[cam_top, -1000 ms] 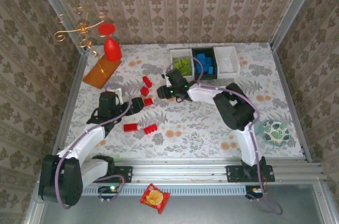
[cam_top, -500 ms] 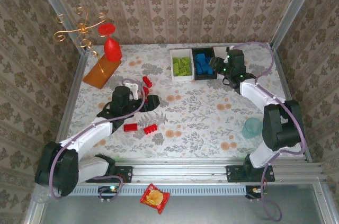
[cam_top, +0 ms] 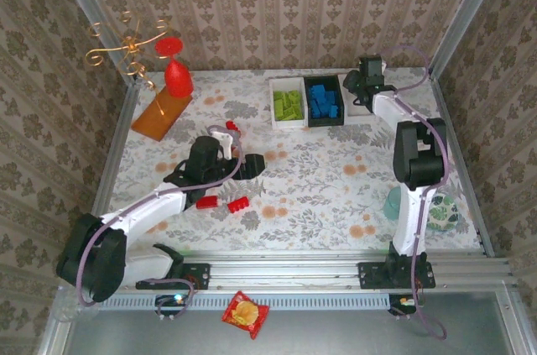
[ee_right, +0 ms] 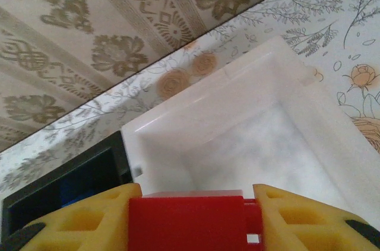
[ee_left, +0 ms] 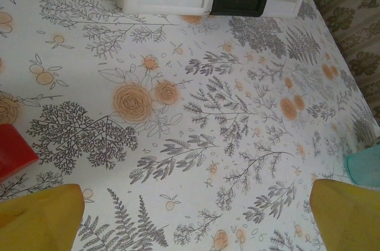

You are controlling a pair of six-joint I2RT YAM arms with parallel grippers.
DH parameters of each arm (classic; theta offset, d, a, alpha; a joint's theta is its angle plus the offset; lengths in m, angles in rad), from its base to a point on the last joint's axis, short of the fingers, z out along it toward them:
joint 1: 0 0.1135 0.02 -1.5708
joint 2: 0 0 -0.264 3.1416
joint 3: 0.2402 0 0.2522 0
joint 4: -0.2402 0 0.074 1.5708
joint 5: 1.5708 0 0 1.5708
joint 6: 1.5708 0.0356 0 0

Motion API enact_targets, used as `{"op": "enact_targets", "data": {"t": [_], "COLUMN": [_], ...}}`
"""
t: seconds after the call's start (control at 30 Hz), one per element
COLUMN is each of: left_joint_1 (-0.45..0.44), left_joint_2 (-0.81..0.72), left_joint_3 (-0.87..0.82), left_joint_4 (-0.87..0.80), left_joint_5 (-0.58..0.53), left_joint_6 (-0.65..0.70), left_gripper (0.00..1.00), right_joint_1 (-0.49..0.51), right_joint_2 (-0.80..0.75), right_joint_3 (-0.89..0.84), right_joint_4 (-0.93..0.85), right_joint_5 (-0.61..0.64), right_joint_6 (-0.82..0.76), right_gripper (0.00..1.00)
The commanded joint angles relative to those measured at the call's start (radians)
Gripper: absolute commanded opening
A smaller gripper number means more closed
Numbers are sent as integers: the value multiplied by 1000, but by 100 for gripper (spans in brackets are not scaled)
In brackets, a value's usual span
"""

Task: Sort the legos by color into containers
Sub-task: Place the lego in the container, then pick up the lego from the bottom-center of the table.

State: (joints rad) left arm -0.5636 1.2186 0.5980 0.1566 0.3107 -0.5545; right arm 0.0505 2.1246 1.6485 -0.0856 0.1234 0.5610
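right tool (ee_right: 191, 222) clamps red lego (ee_right: 184, 212) above white bin (ee_right: 196, 107); left tool (ee_left: 193, 218) gapes over tablecloth (ee_left: 249, 114).

Low outstretched arm with left pincer (ee_left: 194, 215) wide apart; far-reaching arm with right pincer (ee_right: 191, 227) tight around red lego (ee_right: 178, 216).

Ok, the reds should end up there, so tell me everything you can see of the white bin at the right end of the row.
The white bin is a small rectangular open-top box of smooth, slightly glossy plastic with thick walls. It stands upright near the far edge of the flowered table. Its left side sits against the black bin. What shows of its inside is bare. The right gripper hangs over its opening, shut on a red brick, apparently without touching the bin.
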Motion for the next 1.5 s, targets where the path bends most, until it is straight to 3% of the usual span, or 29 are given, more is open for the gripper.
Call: {"op": "enact_targets", "data": {"t": [0.0, 0.1, 0.33, 0.43, 0.57, 0.8, 1.0, 1.23, 1.47], "left_joint_1": [-7, -5, 55, 101, 219, 344, 445, 453, 453], "left_joint_2": [-13, -19, -68, -99, -140, -230, -214, -189, -209], "left_joint_3": [38, 46, 2, -35, -82, -145, -138, -122, -142], "left_joint_4": [-32, -67, -117, -138, -180, -258, -197, -165, -141], "left_joint_5": [-18, -34, -56, -56, -35, -74, -55, -42, -23], "left_joint_6": [15, 39, 63, 68, 69, 68, 18, 10, 11], "left_gripper": [99, 99, 100, 100, 100, 100, 100, 100, 100], "right_joint_1": [-6, -4, 58, 158, 378, 709, 918, 1062, 1101], "right_joint_2": [20, -35, -339, -477, -558, -515, -430, -312, -221], "right_joint_3": [76, 31, -322, -498, -647, -735, -749, -663, -547], "right_joint_4": [-77, -61, 70, 125, 161, 211, 297, 253, 120], "right_joint_5": [40, 4, -13, -35, -45, -57, -23, 104, 220], "right_joint_6": [-17, -32, -69, -113, -189, -204, -159, -77, -47], "right_gripper": [53, 63, 70, 71, 73, 79, 88, 98, 100]}}
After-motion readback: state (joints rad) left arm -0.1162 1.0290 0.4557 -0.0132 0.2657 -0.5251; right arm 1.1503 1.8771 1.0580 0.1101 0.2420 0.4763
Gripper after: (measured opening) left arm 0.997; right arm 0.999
